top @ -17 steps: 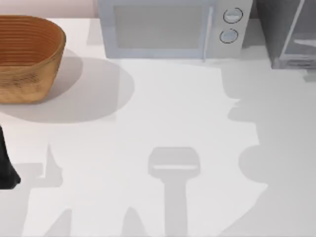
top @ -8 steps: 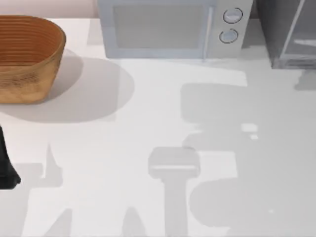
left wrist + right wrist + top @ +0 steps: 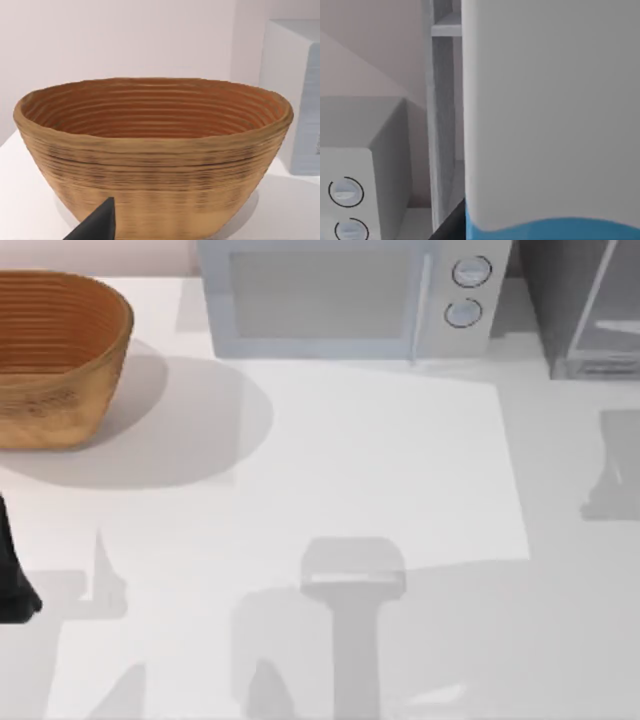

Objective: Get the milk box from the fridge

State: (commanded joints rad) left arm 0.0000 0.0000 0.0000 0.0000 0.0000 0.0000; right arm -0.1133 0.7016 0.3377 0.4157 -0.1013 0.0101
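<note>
The milk box (image 3: 550, 115) looms very close in the right wrist view, its white top above a blue strip at the lower edge. My right gripper's dark finger (image 3: 451, 224) touches the box's side, so the gripper looks shut on it. Behind the box stands the fridge's grey frame (image 3: 442, 100) with a shelf edge. In the top view the fridge (image 3: 585, 305) is at the back right corner, dark grey with a pale door panel. My left arm (image 3: 12, 575) is parked at the table's left edge.
A woven brown basket (image 3: 55, 355) stands at the back left and also faces the left wrist camera (image 3: 150, 150). A light blue-grey microwave (image 3: 345, 300) with two round dials (image 3: 342, 192) stands at the back middle, next to the fridge.
The broad shadows on the table have shifted from the right middle toward the front. A small shadow now lies at the right edge. The left arm has not moved.
</note>
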